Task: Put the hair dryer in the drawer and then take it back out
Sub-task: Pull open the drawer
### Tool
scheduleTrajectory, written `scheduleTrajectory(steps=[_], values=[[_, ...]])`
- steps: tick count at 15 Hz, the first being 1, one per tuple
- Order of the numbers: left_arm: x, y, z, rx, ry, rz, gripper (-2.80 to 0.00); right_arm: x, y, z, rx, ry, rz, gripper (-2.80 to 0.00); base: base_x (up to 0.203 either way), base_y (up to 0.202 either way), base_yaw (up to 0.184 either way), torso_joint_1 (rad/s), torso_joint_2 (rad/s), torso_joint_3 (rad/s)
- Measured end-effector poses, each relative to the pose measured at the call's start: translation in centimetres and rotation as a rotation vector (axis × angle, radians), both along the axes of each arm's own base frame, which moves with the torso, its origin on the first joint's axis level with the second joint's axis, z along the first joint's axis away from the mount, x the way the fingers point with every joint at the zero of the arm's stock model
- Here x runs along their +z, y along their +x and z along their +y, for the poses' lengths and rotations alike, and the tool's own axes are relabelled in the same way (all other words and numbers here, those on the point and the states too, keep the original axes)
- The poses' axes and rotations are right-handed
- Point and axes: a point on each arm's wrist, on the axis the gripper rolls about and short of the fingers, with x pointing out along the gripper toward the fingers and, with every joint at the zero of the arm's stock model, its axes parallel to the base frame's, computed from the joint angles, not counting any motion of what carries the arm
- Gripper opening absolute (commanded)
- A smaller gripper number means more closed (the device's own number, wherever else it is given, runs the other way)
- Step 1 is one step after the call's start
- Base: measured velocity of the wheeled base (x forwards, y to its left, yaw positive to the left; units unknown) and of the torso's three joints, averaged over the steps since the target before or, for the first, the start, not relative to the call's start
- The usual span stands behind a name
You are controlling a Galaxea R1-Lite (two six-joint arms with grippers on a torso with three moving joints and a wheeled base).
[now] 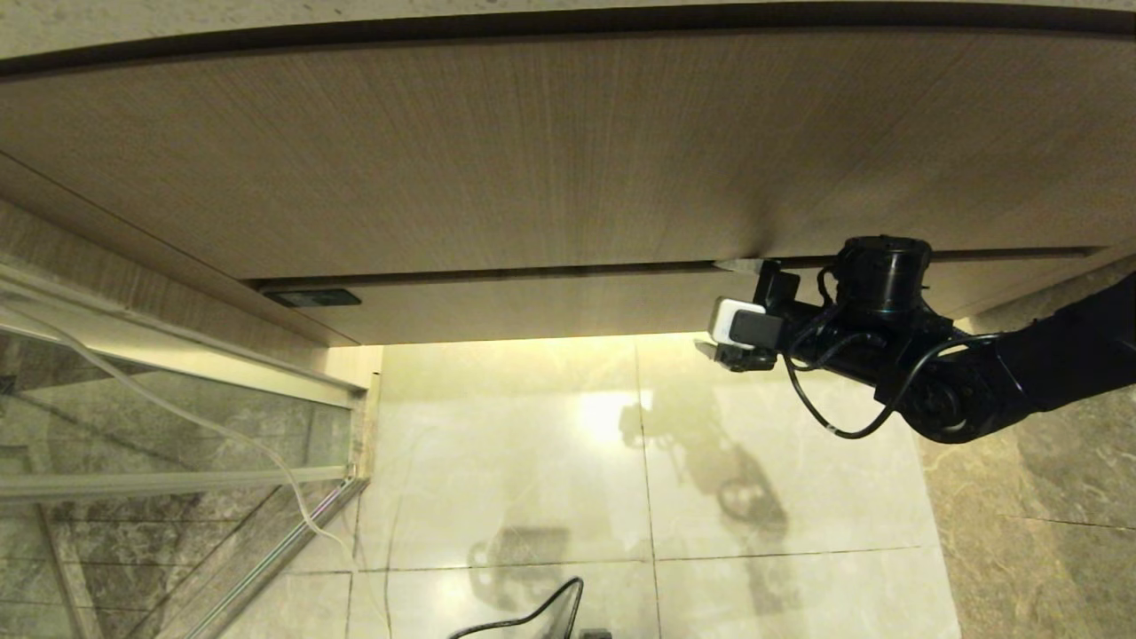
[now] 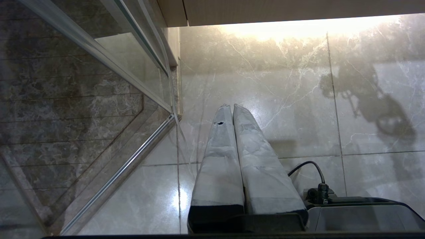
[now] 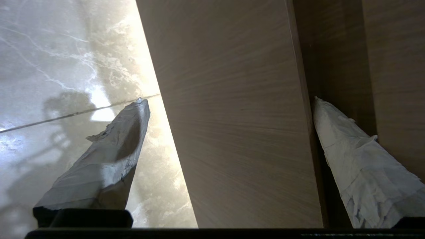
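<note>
in the head view my right end effector (image 1: pixel 741 306) is up at the right part of the closed drawer (image 1: pixel 532 306), one finger in the seam above its long, level front; no hair dryer shows anywhere. in the left wrist view my left end effector (image 2: pixel 232 109) hangs closed and empty over the floor (image 2: pixel 282 99), farther off. in the right wrist view my spread fingers (image 3: pixel 113 146) straddle the drawer front without clamping, forearm reaching in from the right.

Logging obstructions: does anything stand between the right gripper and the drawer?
Nothing visible does. The right gripper has its open jaws astride the shut drawer front. No hair dryer in view. Left gripper hangs parked.
</note>
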Motion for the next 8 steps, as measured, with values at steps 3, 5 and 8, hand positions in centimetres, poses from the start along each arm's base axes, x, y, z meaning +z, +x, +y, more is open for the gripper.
scheduleTrajectory(steps=[3,5,8], values=[[0.0,0.0,0.0,0.0,0.0,0.0,-2.8,-0.6,0.2,-0.4,-0.008,-0.008,0.018,0.0,0.0,0.0,0.0,0.0,0.0,0.0],[0.0,0.0,0.0,0.0,0.0,0.0,-2.8,-1.2,0.2,-1.0,-0.021,-0.024,0.067,0.0,0.0,0.0,0.0,0.0,0.0,0.0],[0.0,0.0,0.0,0.0,0.0,0.0,-2.8,-1.8,-0.1,-1.6,-0.031,-0.055,0.152,0.0,0.0,0.0,0.0,0.0,0.0,0.0]])
